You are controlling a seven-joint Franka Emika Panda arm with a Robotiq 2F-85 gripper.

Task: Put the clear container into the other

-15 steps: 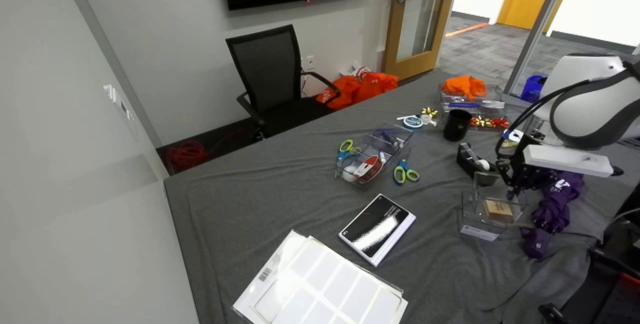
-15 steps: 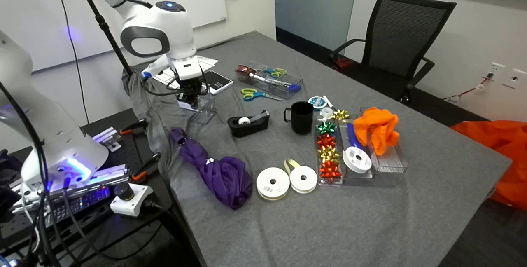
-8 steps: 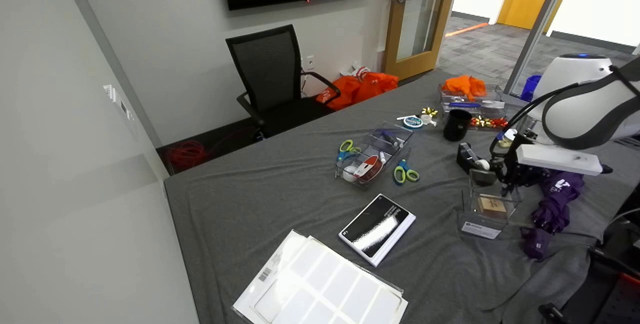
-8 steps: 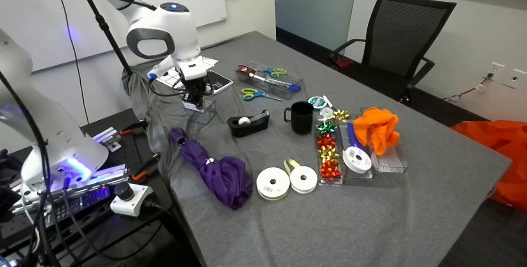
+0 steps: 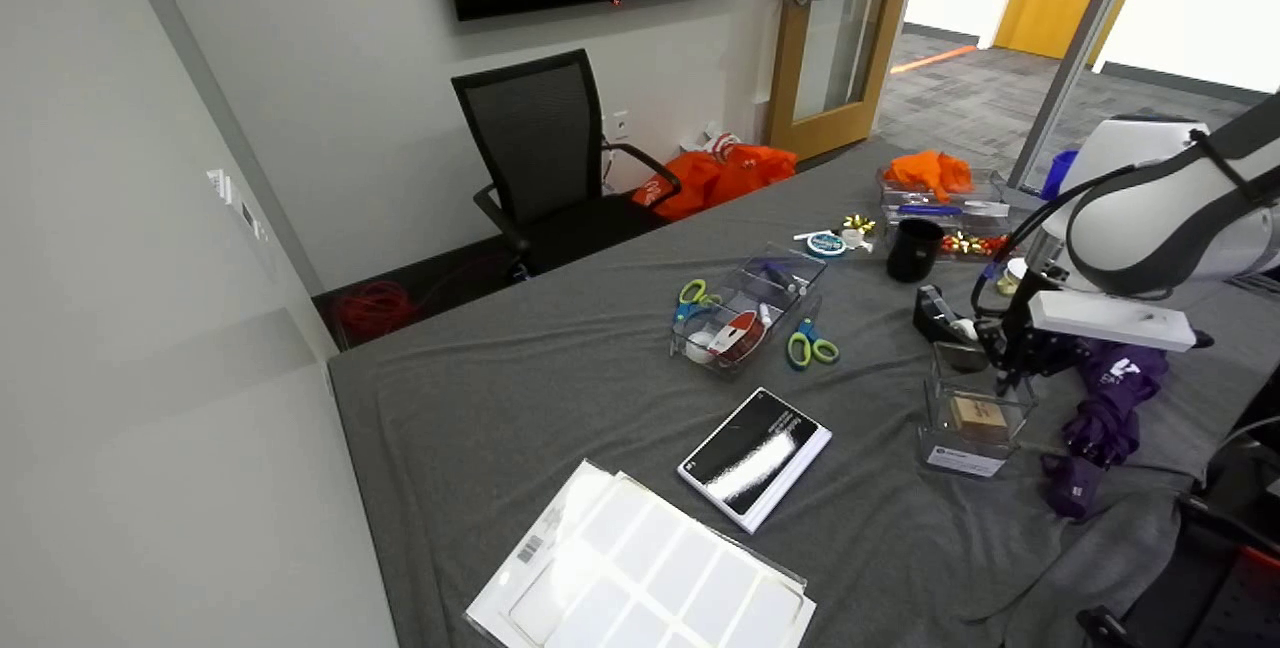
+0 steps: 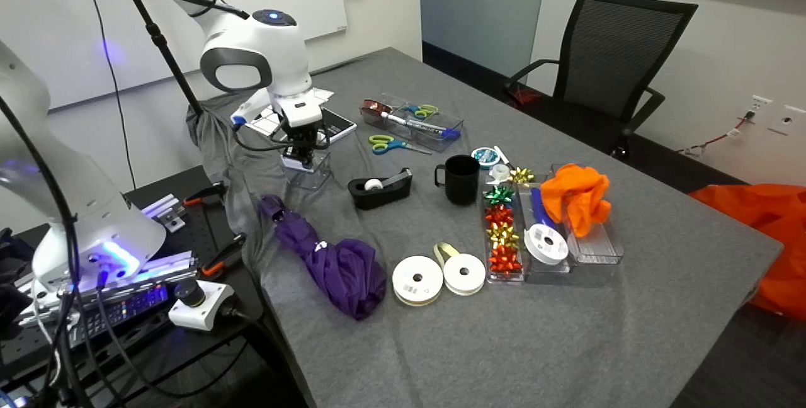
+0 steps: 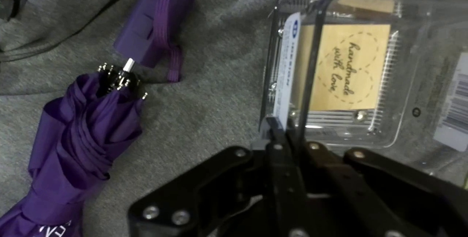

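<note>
My gripper [image 7: 292, 134] is shut on one wall of the clear container [image 7: 424, 32], a see-through squarish tub that reaches past the wrist view's right edge. The other [image 7: 286, 72] is a see-through tub with a white printed label, on the table below and overlapped by the held tub. A wooden block [image 7: 351, 68] marked "handmade with love" lies in the lower tub. In an exterior view the held tub [image 5: 960, 360] is over the far part of the lower tub [image 5: 965, 460]. In an exterior view my gripper [image 6: 306, 162] hides part of both. I cannot tell if they touch.
A purple umbrella [image 7: 87, 131] lies beside the lower tub. A black tape dispenser [image 6: 380, 190] and a black mug [image 6: 461, 179] stand nearby. A black-framed tablet box [image 5: 755, 458], green-handled scissors [image 5: 812, 348] and a clear tray of pens [image 6: 434, 137] lie farther off.
My gripper and the held tub have moved a little farther from the robot's base. The lower tub and its block look slightly shifted or turned in an exterior view.
</note>
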